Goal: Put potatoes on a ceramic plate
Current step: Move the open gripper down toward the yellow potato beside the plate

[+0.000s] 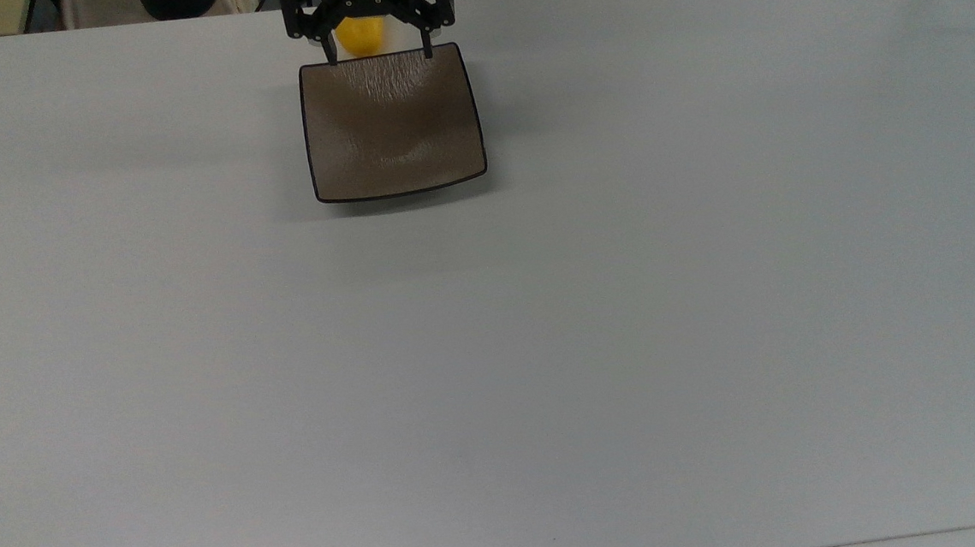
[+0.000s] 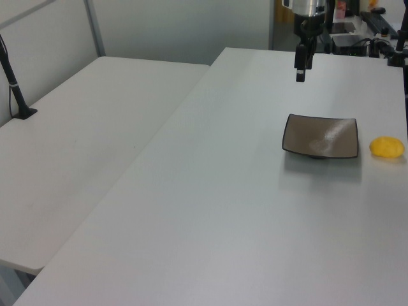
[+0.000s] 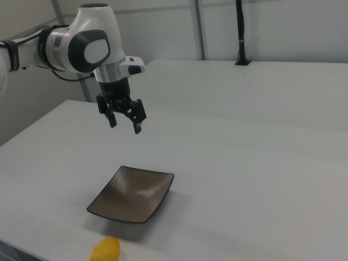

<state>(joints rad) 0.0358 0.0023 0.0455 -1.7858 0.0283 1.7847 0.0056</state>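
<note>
Yellow potato lies on the table just beside the ceramic plate, at its near corner in the right view. I hold the gripper high above the plate, fingers spread, empty. Plate sits beneath claw, beside potato.

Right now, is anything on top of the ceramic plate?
Nothing lies on the ceramic plate; its glossy brown surface is bare. The potato rests on the table beside it, apart from the rim. The open gripper hangs above the table. The plate's underside is hidden.
</note>
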